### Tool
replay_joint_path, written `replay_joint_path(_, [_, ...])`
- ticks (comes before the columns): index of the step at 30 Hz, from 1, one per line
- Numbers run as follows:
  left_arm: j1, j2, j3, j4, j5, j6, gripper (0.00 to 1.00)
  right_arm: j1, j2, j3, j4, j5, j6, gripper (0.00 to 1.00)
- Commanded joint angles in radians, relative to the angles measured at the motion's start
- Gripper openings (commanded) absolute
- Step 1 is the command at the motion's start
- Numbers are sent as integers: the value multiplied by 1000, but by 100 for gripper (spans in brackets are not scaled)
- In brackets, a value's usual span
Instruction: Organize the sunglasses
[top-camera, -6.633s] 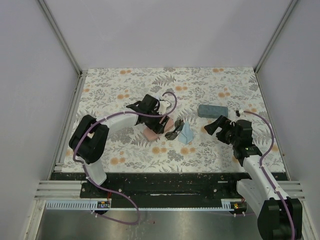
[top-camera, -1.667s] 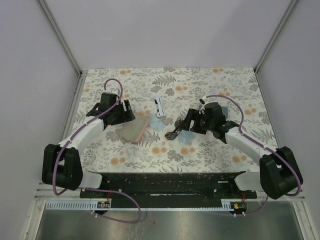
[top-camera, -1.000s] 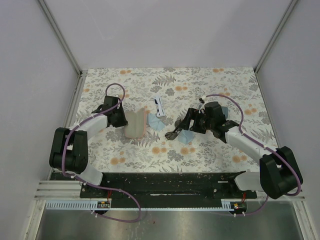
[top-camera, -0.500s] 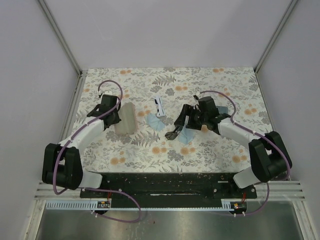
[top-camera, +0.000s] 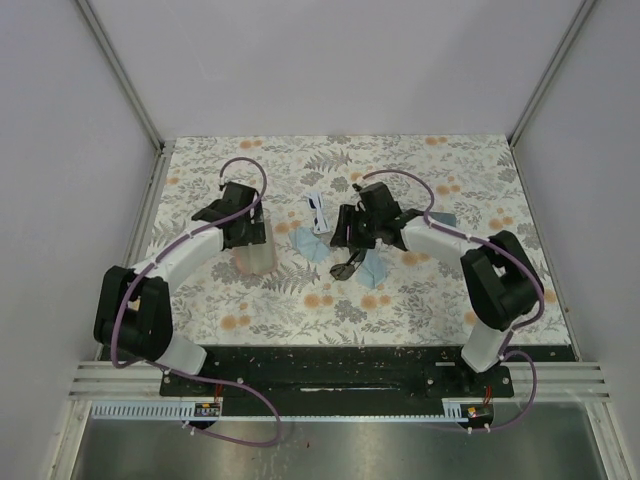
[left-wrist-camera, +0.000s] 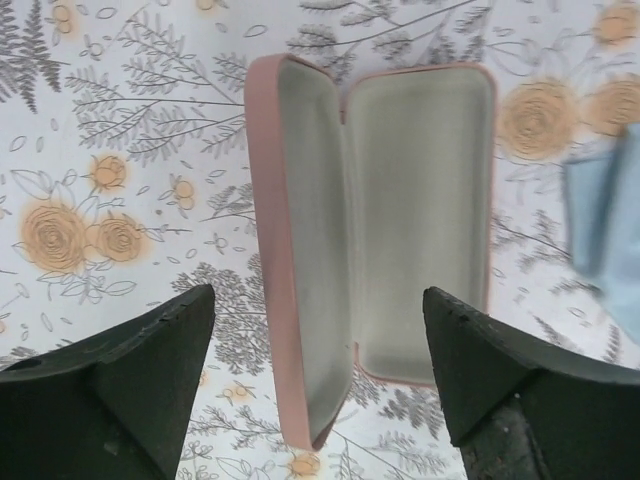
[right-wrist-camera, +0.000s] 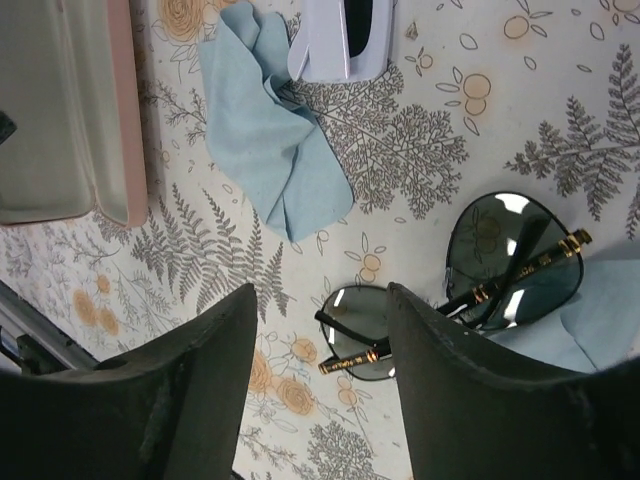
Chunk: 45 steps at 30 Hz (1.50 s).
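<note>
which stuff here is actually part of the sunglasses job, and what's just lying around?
Job:
- dark sunglasses, folded, partly on a cloth
- white sunglasses, folded

Lying about:
- pink case, open and empty; probably meant to take a pair
- blue cloth, crumpled, beside the white pair
- second blue cloth, under the dark pair

Pink case (left-wrist-camera: 400, 220), left jaws now open

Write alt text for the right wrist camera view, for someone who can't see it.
Folded dark sunglasses lie on a floral tablecloth, partly over a blue cloth, just beyond the right gripper's open jaws. A second blue cloth lies upper left, white sunglasses at the top edge, an open pink case at the left edge.
</note>
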Motion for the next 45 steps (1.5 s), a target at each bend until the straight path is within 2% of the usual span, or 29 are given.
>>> replay_joint_path(1, [11, -101, 30, 65, 151, -11, 89, 28, 69, 103, -32, 53, -56, 59])
replay_joint_path(7, [34, -164, 27, 71, 234, -31, 90, 63, 187, 209, -98, 126, -96, 54])
replay_joint_path(12, [34, -274, -13, 117, 307, -63, 90, 91, 264, 274, -135, 198, -129, 49])
replay_joint_path(18, [56, -400, -60, 159, 327, -93, 93, 129, 339, 330, -169, 289, -160, 46])
replay_joint_path(25, [73, -412, -67, 152, 340, -82, 94, 192, 374, 347, -198, 373, -188, 32])
replay_joint_path(31, [77, -394, -74, 171, 375, -86, 94, 221, 301, 289, -209, 392, -180, 21])
replay_joint_path(35, [73, -371, -102, 214, 451, -113, 93, 223, 218, 222, -205, 359, -155, 0])
replay_joint_path(40, [19, -314, -117, 246, 482, -117, 91, 223, 73, 102, -167, 304, -116, 0])
replay_joint_path(45, [-62, -199, -65, 241, 496, -77, 87, 223, -44, -1, -159, 243, -79, 0])
